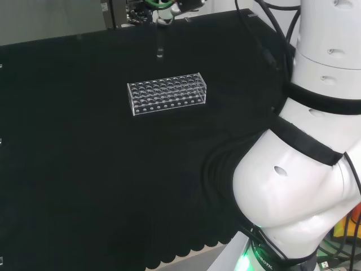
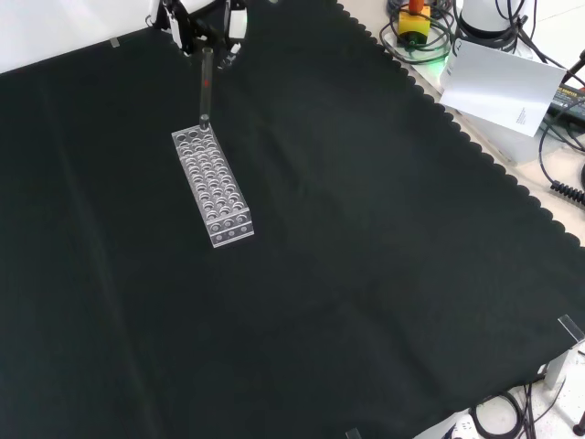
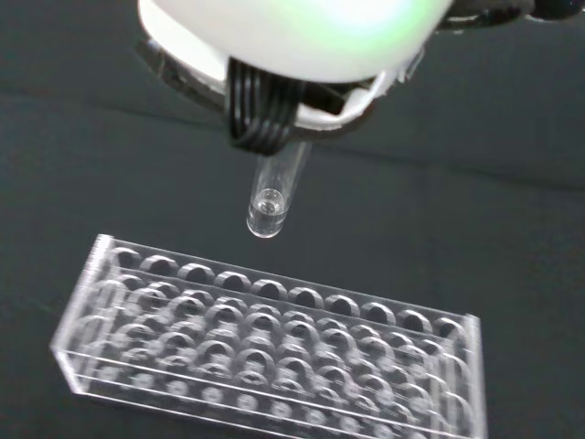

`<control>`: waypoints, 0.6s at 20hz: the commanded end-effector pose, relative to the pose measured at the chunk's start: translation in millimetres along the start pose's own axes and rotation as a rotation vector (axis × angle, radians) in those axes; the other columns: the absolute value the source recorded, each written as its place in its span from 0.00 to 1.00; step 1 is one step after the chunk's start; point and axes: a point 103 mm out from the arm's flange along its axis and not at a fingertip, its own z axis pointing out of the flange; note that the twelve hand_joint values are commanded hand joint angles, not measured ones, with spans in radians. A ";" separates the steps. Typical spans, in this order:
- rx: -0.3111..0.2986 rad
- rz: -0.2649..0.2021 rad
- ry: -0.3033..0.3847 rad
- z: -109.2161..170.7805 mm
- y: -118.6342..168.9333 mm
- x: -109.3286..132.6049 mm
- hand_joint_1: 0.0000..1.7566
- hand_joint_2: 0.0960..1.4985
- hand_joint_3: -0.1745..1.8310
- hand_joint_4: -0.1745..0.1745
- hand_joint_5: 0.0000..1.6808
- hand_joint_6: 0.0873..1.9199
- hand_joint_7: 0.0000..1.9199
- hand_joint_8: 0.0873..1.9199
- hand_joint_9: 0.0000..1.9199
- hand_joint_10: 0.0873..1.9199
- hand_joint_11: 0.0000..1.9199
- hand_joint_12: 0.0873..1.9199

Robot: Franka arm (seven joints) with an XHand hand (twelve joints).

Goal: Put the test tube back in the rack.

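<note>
Arm link (image 1: 293,192): large, white, nearest the head camera at that view's right, standing over the bench's near edge.

Bench (image 1: 67,186): covered in black cloth with a scalloped hem; the wide near stretch of cloth is bare in the head view.

Rack (image 1: 167,94): clear plastic, rectangular, with rows of round wells; stands flat on the cloth past the middle of the bench in the head view. In the front view the rack (image 2: 212,187) lies in the upper left, its long side running away from that camera. Wells appear unfilled, though clear ware is hard to judge here.

Test tube (image 1: 160,45): clear, upright, rounded end down, hanging in the air beyond the rack's far long side in the head view. In the front view the test tube (image 2: 206,87) has its lower tip just above the rack's far short end. The wrist view shows the test tube (image 3: 272,197) above the rack (image 3: 265,352), apart from it and in no well.

Hand (image 1: 165,12): black and white, at the far edge of the bench, pinching the tube's upper end from above; the hand (image 2: 203,27) enters at the front view's top.
</note>
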 end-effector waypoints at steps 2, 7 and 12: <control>0.006 -0.077 0.026 -0.9 4.2 28.8 0.70 0.33 0.46 0.00 0.85 0.18 0.94 0.14 0.86 0.16 0.48 0.58; 0.035 -0.115 -0.002 3.9 5.6 37.4 0.70 0.33 0.46 0.00 0.85 0.18 0.94 0.14 0.86 0.15 0.48 0.58; 0.082 -0.150 -0.052 6.6 8.5 43.5 0.70 0.33 0.46 0.00 0.85 0.18 0.95 0.14 0.86 0.15 0.48 0.58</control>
